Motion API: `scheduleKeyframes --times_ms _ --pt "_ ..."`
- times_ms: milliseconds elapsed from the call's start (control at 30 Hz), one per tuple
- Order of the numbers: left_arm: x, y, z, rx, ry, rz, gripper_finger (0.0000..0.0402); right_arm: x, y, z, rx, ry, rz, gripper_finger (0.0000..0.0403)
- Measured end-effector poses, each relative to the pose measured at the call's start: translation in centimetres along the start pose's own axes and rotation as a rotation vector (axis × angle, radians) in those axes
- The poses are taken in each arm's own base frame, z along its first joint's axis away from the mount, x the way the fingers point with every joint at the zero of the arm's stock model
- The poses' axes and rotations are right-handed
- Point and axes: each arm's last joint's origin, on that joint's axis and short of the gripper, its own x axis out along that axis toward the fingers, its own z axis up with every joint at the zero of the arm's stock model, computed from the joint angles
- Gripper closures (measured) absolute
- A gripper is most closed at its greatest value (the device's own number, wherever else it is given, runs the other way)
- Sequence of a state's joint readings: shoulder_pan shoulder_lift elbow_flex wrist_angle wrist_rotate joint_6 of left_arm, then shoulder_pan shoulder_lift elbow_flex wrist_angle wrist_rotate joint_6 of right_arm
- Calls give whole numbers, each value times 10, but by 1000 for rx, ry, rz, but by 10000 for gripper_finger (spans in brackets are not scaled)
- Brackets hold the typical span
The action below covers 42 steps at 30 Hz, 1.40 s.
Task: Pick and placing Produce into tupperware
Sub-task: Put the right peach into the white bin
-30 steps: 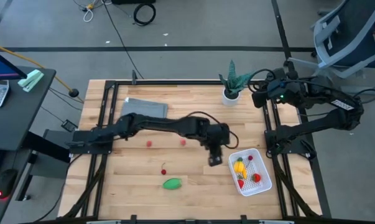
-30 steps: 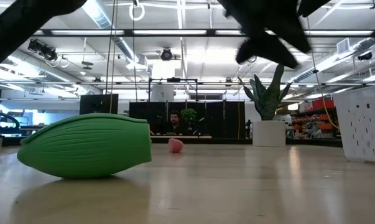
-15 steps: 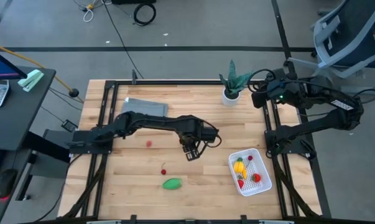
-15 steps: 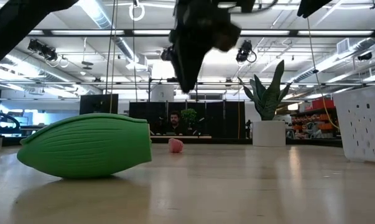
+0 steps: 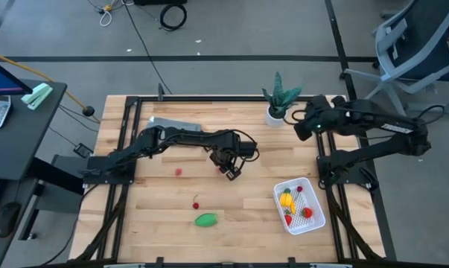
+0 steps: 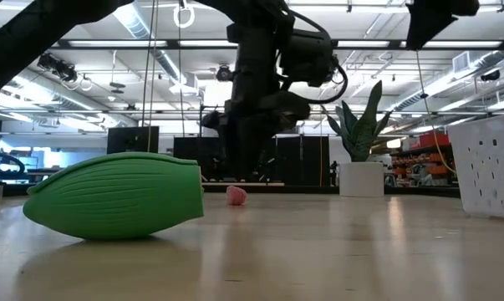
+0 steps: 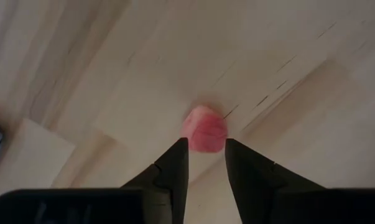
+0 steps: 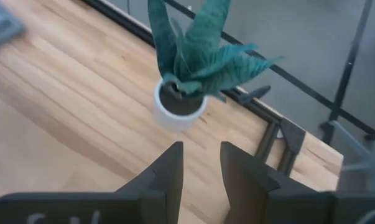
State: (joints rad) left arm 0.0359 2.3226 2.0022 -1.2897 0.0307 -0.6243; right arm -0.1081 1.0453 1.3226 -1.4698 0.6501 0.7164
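In the high view the left gripper (image 5: pixel 230 170) sits at the centre of the frame, over the middle of the wooden table (image 5: pixel 164 223). In the left wrist view its fingers (image 7: pixel 175 165) are spread a little, with a narrow gap between them, and a small pink piece of produce (image 7: pixel 204 130) lies on the wood just beyond the fingertips, in line with that gap. Whether the tips touch it cannot be told.

A second pink piece (image 5: pixel 179 172) lies left of centre in the high view, well apart from the gripper. A small red piece (image 5: pixel 196 205) lies lower down, and the green oval piece (image 5: pixel 205 219) lies just below it near the bottom middle; in the low view the green one fills the left of the frame.

The white basket (image 5: pixel 318 216) sits at the lower right of the high view, holding yellow and red pieces (image 5: pixel 287 199).

The right gripper (image 5: pixel 301 128) hangs at the upper right, just beside the potted plant (image 5: pixel 277 97); in the right wrist view its fingers (image 8: pixel 168 168) stand apart above the table, near the plant's white pot. A grey cloth (image 5: pixel 173 128) lies at the upper left of the table.
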Motion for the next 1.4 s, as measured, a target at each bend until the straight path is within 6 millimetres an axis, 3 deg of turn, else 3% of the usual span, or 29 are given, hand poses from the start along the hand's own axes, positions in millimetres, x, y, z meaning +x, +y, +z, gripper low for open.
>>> scheduleKeyframes --times_ms 367,833,1033,1200,1400 --pt "0 -7 -2 67 28 -81 268 27 11 -23 -29 141 -17 288" --pt "0 -2 2 62 -4 -48 144 25 10 -21 -3 135 -7 288" --pt "0 -2 2 71 -5 -48 142 25 10 -21 -3 144 1 288" --pt "19 1 -2 60 36 -21 144 25 10 -21 -3 144 1 288" --pt "21 -5 -3 81 7 -39 145 25 10 -21 -10 143 1 288"
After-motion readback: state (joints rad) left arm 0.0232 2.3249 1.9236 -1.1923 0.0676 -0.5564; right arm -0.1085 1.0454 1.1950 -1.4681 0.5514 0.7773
